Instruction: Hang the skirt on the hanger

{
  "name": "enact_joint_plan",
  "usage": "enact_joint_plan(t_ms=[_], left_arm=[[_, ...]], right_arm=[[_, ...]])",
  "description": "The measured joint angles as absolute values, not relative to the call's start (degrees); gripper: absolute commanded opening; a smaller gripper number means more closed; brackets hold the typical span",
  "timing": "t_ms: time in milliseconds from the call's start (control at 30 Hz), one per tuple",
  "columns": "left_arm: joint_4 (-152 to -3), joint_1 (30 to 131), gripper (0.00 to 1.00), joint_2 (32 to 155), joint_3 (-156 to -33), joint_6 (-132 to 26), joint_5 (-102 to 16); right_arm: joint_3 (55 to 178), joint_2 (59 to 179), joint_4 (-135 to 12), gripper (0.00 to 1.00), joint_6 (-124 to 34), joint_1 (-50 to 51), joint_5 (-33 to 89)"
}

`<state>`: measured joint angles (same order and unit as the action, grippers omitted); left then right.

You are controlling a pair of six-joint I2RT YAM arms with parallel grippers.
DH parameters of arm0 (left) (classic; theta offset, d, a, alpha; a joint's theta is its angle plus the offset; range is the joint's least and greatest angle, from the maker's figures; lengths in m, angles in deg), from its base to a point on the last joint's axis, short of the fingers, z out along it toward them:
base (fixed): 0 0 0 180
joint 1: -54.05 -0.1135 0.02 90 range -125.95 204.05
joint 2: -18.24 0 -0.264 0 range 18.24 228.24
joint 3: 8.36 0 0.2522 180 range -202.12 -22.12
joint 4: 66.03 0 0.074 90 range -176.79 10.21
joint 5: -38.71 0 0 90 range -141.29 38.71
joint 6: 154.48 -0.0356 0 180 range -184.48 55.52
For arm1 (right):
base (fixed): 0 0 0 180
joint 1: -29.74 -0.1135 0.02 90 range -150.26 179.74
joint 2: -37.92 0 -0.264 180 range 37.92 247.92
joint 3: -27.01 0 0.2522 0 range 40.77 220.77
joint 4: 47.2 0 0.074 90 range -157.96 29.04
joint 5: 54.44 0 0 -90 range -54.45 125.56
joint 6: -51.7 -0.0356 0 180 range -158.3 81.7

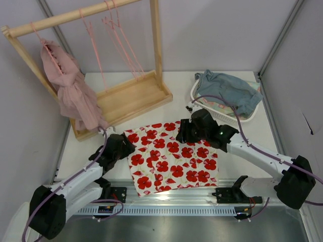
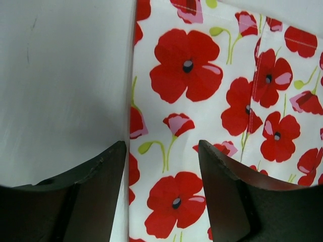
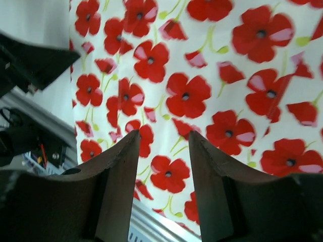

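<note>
Left jaws apart astride skirt (image 2: 202, 101) edge

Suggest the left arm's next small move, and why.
Probably lower the left gripper and close it on the edge of the skirt. Its jaws stand open with that edge running between them, the skirt lies flat on the table, and nothing is gripped yet.

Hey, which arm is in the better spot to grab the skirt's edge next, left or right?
Probably left. The left gripper is open, with the side edge of the skirt lying between its fingers. The right gripper, also open, hangs over the printed middle and would need to shift first.
</note>
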<state>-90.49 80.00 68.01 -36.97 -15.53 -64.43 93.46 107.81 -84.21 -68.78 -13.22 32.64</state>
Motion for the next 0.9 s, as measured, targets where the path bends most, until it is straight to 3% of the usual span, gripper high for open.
enact_joint_plan(t_ms=[400,533,567,800,833,900], left_arm=[[-84.10,76.39,0.54,70.57,-35.70,-14.64,-63.32],[-83.23,76.35,0.49,69.37,-34.59,-13.35,-63.75],[-83.27,76.37,0.40,68.87,-34.20,-13.02,-64.15],[-80.06,76.11,0.13,66.16,-29.91,-9.96,-66.53],[-78.79,76.04,0.00,66.16,-29.32,-9.59,-66.62],[-77.11,75.98,0.00,66.22,-28.47,-9.15,-66.71]], right_arm=[[94.92,114.76,-83.27,0.49,-72.17,-33.88,40.24],[95.60,116.68,-81.87,0.57,-75.32,-38.90,43.48],[96.50,117.82,-81.72,0.59,-76.00,-40.83,44.64],[104.23,131.00,-79.66,0.62,-78.88,-53.70,53.16],[104.23,132.51,-79.66,0.62,-79.58,-54.23,53.45],[104.23,134.98,-79.49,0.63,-80.48,-54.38,53.90]])
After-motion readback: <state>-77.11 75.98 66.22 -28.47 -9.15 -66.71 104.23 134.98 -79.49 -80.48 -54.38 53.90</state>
